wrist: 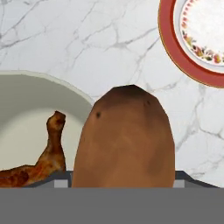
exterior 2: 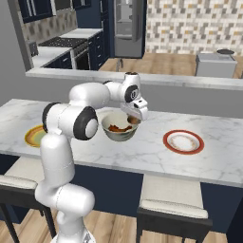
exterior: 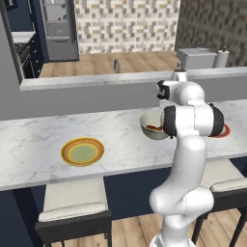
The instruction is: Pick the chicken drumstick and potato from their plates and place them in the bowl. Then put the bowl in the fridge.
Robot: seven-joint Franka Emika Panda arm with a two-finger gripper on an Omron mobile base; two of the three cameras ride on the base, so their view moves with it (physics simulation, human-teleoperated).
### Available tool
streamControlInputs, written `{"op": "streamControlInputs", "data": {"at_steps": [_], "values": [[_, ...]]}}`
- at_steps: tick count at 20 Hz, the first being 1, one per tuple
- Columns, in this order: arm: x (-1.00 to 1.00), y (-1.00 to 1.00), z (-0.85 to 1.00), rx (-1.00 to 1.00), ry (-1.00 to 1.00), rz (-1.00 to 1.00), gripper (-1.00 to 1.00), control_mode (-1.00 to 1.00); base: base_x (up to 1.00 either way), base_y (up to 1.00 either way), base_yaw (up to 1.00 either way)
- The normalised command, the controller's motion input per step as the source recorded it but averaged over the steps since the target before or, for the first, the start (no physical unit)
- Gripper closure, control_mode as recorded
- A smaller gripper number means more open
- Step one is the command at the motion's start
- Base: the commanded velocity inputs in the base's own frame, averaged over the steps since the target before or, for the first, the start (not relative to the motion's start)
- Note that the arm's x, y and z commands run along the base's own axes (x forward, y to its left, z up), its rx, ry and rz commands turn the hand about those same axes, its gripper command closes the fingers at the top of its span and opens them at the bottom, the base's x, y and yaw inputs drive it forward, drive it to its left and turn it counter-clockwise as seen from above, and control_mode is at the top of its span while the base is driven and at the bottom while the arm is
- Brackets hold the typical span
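My gripper (exterior 2: 135, 115) is shut on the potato (wrist: 124, 140), a smooth orange-brown lump that hangs over the right rim of the bowl (exterior 2: 118, 128). In the hand view the potato stands between the fingertips, and the bowl (wrist: 30, 113) lies to its left. The chicken drumstick (wrist: 41, 162), dark reddish-brown, lies inside the bowl. The bowl (exterior: 151, 126) rests on the marble counter, partly behind my arm. A plate with an orange-yellow rim and green centre (exterior: 82, 151) sits bare to the left. A red-rimmed plate (exterior 2: 183, 141) sits bare to the right. The grey fridge (exterior: 58, 29) stands far back, upper door open.
The marble counter (exterior: 34, 140) runs across both base views, with a raised grey ledge (exterior: 96, 79) behind it. Two stools (exterior: 72, 202) stand under its near edge. A stove and dark navy cabinets (exterior 2: 71, 47) line the back left.
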Motion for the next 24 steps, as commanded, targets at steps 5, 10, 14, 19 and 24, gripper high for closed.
{"op": "streamControlInputs", "data": {"at_steps": [5,10,14,19,24], "values": [[0.25,0.39,-0.11,0.16,0.00,0.12,1.00,-1.00,0.00,0.00,0.00],[0.16,0.29,-0.19,0.03,-0.01,0.12,1.00,-1.00,0.00,0.00,0.00],[0.15,0.24,-0.25,0.00,0.00,0.10,1.00,-1.00,0.00,0.00,0.00],[0.18,0.24,-0.27,0.00,0.00,0.08,1.00,-1.00,0.00,0.00,0.00],[0.05,0.15,-0.32,0.00,0.00,0.08,-1.00,-1.00,0.00,0.00,0.00]]}}
